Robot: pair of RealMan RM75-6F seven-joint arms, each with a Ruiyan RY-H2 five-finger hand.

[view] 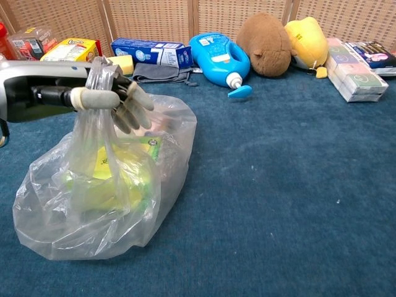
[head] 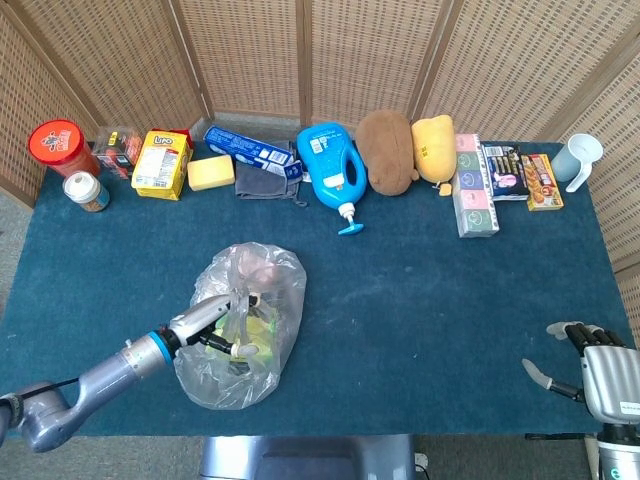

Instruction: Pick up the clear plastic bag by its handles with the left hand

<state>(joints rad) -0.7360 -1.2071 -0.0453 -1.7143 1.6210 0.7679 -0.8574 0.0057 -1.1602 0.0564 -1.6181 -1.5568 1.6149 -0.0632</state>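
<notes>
We see the blue table [head: 430,300] w/ the clear plastic bag [head: 240,340] sitting near its front-left edge, greenish-yellow contents blurred thru the film. Our left arm is cut off at the frame edge in chest view. Our left hand [view: 114,93] is pushed thru the handles [view: 99,77], fingers [view: 133,102] curled around the gathered plastic, so it's gripping them; bag bottom rests on the table. Our right hand [head: 600,365], partly cropped at front-right, is empty, fingers spread apart.
</notes>
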